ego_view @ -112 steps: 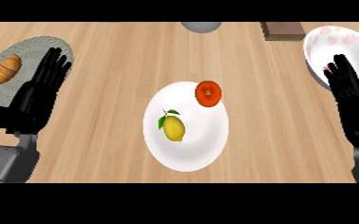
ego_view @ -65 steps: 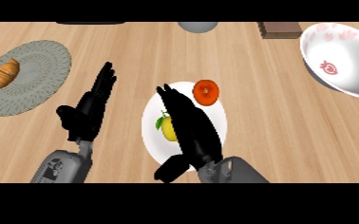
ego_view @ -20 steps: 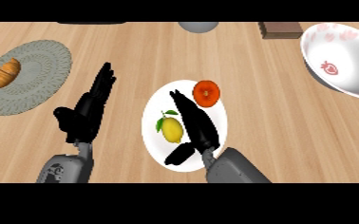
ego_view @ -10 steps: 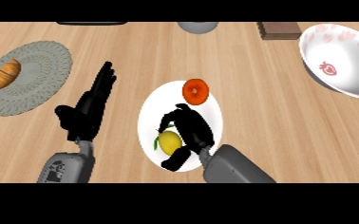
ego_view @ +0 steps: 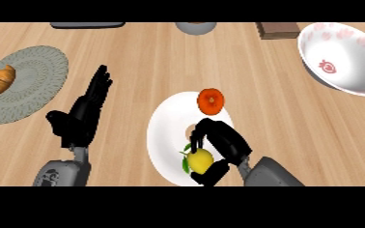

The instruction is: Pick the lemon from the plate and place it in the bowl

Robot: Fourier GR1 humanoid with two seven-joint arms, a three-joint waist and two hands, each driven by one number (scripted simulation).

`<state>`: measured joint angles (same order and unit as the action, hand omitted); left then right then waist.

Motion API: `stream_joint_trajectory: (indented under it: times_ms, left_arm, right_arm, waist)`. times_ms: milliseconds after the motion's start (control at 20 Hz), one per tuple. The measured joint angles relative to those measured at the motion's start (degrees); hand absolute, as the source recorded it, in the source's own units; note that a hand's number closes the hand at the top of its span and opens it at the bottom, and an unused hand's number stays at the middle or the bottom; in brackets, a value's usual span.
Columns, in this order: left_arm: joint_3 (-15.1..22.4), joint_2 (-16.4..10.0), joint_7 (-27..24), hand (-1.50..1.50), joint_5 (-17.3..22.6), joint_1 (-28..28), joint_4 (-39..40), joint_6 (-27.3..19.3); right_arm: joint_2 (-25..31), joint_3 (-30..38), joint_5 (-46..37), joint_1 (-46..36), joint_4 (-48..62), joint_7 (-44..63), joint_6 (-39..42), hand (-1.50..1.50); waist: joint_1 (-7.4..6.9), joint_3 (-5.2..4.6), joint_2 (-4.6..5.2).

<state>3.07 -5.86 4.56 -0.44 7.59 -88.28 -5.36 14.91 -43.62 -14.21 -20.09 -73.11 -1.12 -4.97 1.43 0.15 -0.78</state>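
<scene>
Right hand point(ego_view: 227, 145): comes in from the lower edge, right of centre, over the near half of the plate; fingers curled down and to its left, thumb tucked underneath, closing on the lemon.
Lemon point(ego_view: 200, 160): yellow, with a green leaf at its left side; it sits between the right hand's fingers and thumb, at the hand's left. The fingers cover its top. It is above the plate's near part; whether it rests on the plate or is lifted cannot be told.
Plate point(ego_view: 167, 125): white, under the right hand and reaching out beyond its fingertips and to its left.
Tomato point(ego_view: 211, 100): orange-red disc on the plate's far edge, just beyond the right hand's knuckles and apart from them.
Bowl point(ego_view: 319, 48): white with a red and pink pattern, far ahead of the right hand and well to its right, cut by the view's right edge.
Left hand point(ego_view: 80, 121): to the left of the plate, well apart from the right hand; fingers straight and held together, pointing away and a little right, thumb out to its left. It holds nothing.
Mat point(ego_view: 35, 75): round, grey, ahead of the left hand and to its left.
Croissant point(ego_view: 6, 77): on the mat's left part, cut by the view's left edge.
Counter point(ego_view: 143, 58): light wood, under both hands.
Far edge: a dark slab point(ego_view: 87, 25) ahead of the left hand, a grey round thing point(ego_view: 196, 27) and a brown block point(ego_view: 276, 29) far ahead of the right hand.
</scene>
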Motion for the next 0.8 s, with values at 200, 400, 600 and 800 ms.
stream_joint_trajectory:
  times_ms: [200, 400, 600, 800]
  left_arm:
    - [-0.93, -0.54, -0.18, 0.00, 0.08, -0.94, -0.26, -0.33]
    - [-1.46, -0.65, -0.44, 0.00, 0.19, -1.87, -0.26, -0.57]
    - [-2.03, -1.07, -0.54, 0.00, 0.35, -2.61, -0.73, -0.56]
    - [-1.34, -0.45, -0.65, 0.00, -0.48, -2.92, -1.24, -1.26]
  right_arm:
    - [12.87, 4.44, 7.39, 4.55, -6.63, -11.83, 8.41, 1.50]
    - [23.76, 11.60, 16.15, 9.15, -12.82, -24.57, 15.54, 1.50]
    - [33.87, 21.25, 23.71, 14.33, -17.20, -36.58, 20.25, 1.50]
    - [43.08, 32.58, 30.92, 19.95, -19.48, -44.28, 23.69, 1.50]
  waist:
    - [1.95, 0.01, -0.01]
    - [3.06, -0.01, -0.02]
    - [3.53, -0.05, -0.13]
    - [3.43, -0.13, -0.13]
